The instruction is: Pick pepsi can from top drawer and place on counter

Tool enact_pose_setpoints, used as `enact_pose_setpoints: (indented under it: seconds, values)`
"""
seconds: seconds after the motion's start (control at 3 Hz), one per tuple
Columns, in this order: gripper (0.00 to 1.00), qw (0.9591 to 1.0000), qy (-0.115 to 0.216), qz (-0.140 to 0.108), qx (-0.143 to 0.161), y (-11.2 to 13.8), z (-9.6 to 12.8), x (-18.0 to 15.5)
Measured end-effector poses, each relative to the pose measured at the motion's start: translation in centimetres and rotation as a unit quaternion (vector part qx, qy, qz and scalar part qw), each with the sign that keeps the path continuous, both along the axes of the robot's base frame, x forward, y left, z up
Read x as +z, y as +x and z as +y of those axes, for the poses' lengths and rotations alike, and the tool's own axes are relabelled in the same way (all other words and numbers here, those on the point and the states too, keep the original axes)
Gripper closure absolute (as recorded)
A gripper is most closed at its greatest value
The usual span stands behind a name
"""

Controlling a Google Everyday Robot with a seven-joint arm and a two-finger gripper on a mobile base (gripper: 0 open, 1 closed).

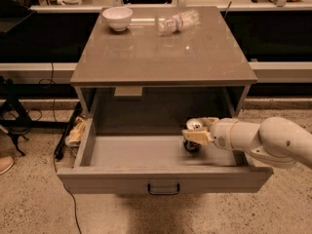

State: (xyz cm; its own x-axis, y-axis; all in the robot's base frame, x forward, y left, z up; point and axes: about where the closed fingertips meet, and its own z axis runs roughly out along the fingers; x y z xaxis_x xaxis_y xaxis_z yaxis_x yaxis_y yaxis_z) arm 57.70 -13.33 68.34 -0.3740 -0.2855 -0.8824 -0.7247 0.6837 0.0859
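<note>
The pepsi can (pixel 194 125) stands upright at the right front of the open top drawer (pixel 117 180), showing its silver top and dark body. My gripper (pixel 201 128) reaches into the drawer from the right at can height. It is open, with one beige finger (pixel 195 136) crossing in front of the can and the other behind it. I cannot tell if they touch the can. The counter (pixel 165 57) is the glossy grey-brown slab above the drawer.
A white bowl (pixel 117 17) sits at the counter's back left and a clear plastic bottle (pixel 178 21) lies on its side at the back middle. Cables and clutter (pixel 75 130) lie on the floor left of the drawer. Dark shelving runs behind.
</note>
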Motion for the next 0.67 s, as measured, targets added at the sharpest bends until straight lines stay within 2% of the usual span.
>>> enact_pose_setpoints:
  seconds: [0.33,0.67]
  values:
    - [0.73,0.9992,0.039,-0.006,0.002,-0.1,-0.6,0.8]
    - [0.96,0.9966,0.063,-0.052,0.008,-0.7,-4.4,5.7]
